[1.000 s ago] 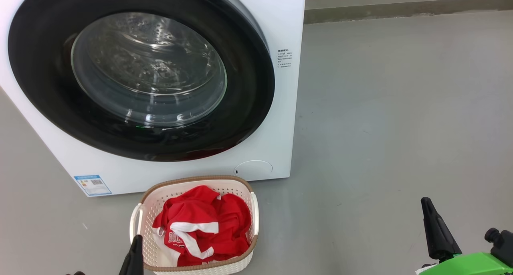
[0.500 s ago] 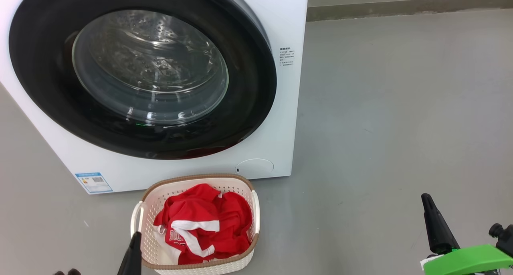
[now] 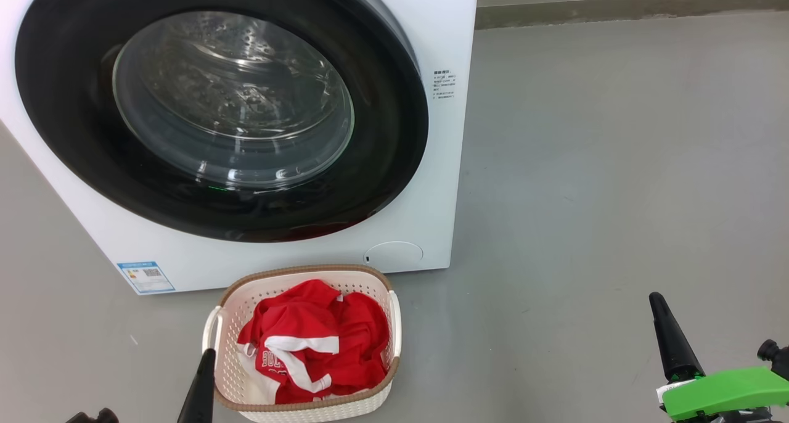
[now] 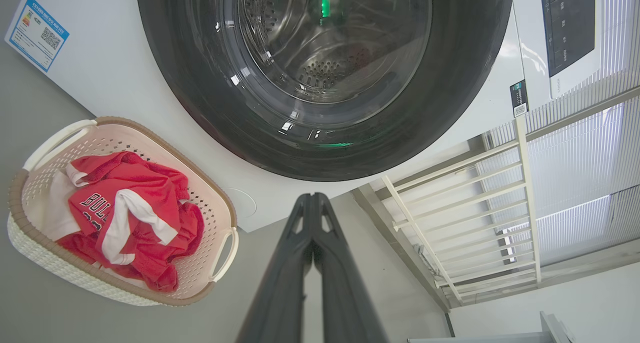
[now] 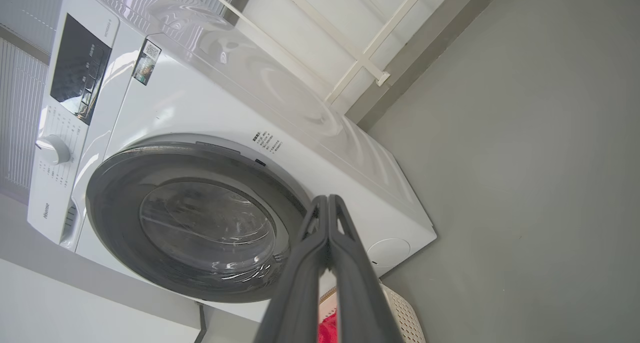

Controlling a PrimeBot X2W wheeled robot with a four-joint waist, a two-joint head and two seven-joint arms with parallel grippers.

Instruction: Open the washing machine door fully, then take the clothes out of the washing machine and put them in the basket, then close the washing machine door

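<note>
My left end effector [image 4: 311,203] sits at 7 o'clock in the head view, near the left side of the basket [image 3: 302,269]. Its two dark fingers are pressed tight together and they hold nothing.

Up at 11 o'clock stands the big white washing machine [image 3: 444,164]. A small blue label [image 3: 146,277] is stuck on its low left corner. The washing machine door [image 3: 382,133] looks shut, flat against the front. Through the round glass I can see the shiny drum with its little holes.

At 6 o'clock from the door, the basket stands on the grey floor [image 3: 616,164], just in front of the machine. The clothes [image 3: 320,343] lie inside the basket in a bunched-up heap, red with white stripes and some white letters.

From 1 o'clock down to 4 o'clock there is grey floor.

My right end effector [image 5: 327,200] is at 5 o'clock in the head view, well apart from the basket, with a green part [image 3: 721,392] right behind it. Its fingers are squeezed together too, with nothing between them.
</note>
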